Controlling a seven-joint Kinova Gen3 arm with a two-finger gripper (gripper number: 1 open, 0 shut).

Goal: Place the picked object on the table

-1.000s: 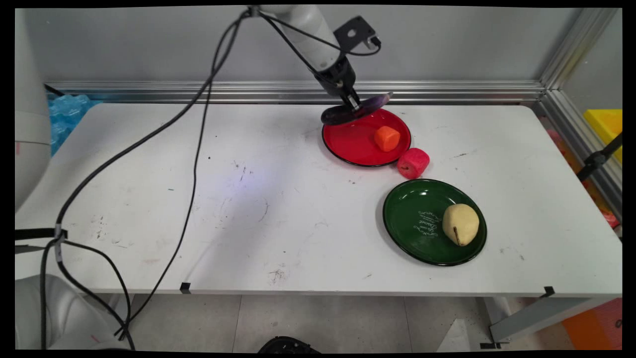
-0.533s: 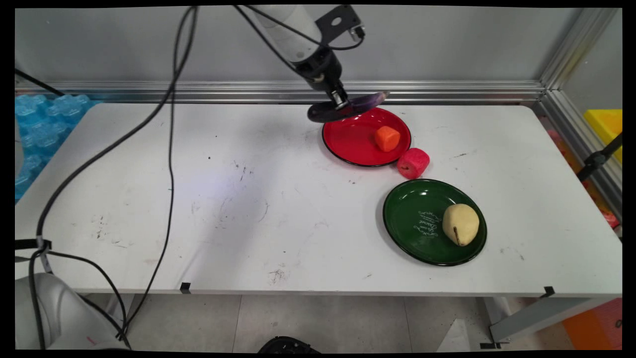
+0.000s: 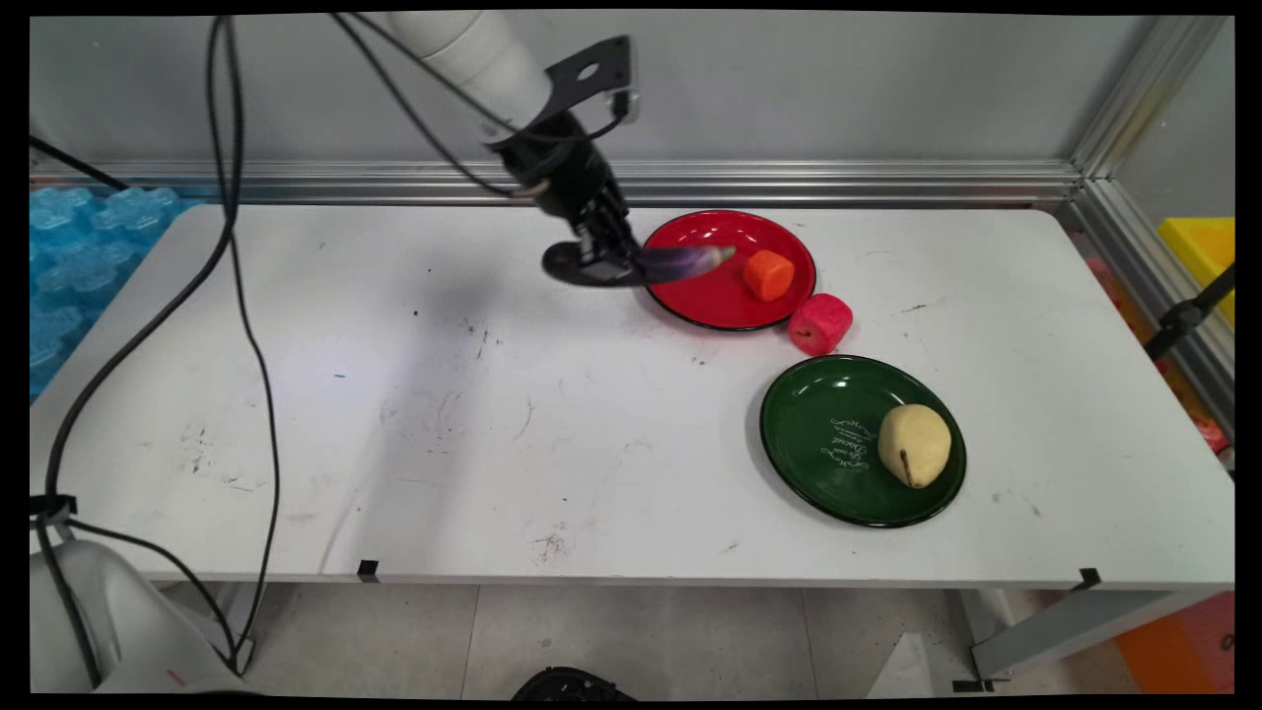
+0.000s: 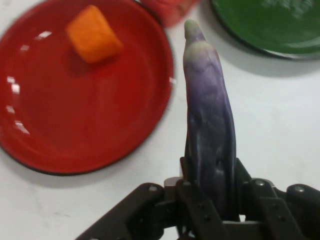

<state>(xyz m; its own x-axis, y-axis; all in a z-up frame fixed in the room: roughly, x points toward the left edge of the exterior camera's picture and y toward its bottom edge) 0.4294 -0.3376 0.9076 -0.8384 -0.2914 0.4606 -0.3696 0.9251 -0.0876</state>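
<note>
Two fingers of the gripper (image 3: 603, 258) were clamped on a purple eggplant (image 3: 680, 261), held level above the table (image 3: 493, 414) at the red plate's (image 3: 705, 296) left rim. An orange block (image 3: 768, 274) sat on that plate; a pear (image 3: 914, 445) lay on the green plate (image 3: 823, 444), a red cylinder (image 3: 819, 322) between the plates.

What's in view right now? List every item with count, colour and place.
eggplant: 1, purple, held in the gripper above the table beside the red plate
red plate: 1, red, far side of table
orange block: 1, orange, on the red plate
pink-red cylinder: 1, on the table between the plates
green plate: 1, green, near right
pear: 1, pale yellow, on the green plate
table: 1, white
gripper: 1, black, shut on the eggplant
</note>
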